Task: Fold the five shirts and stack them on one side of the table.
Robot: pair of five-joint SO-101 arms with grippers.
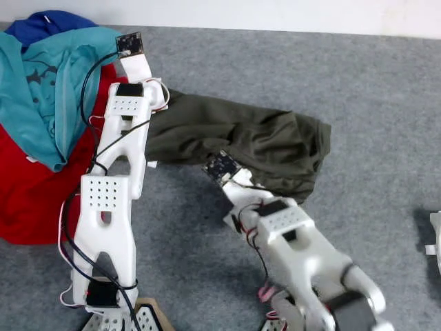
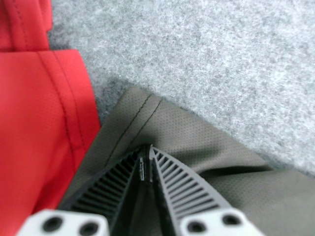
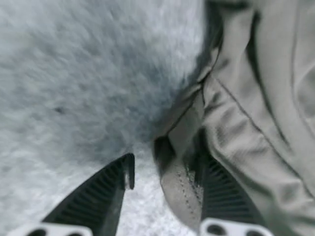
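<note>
Left wrist view: left pincer (image 2: 146, 164) tight on olive shirt (image 2: 206, 142); right wrist view: right pincer (image 3: 167, 169) spread.

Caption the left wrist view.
Left gripper, jaws shut on the olive shirt, beside the red shirt on the grey table.
</note>
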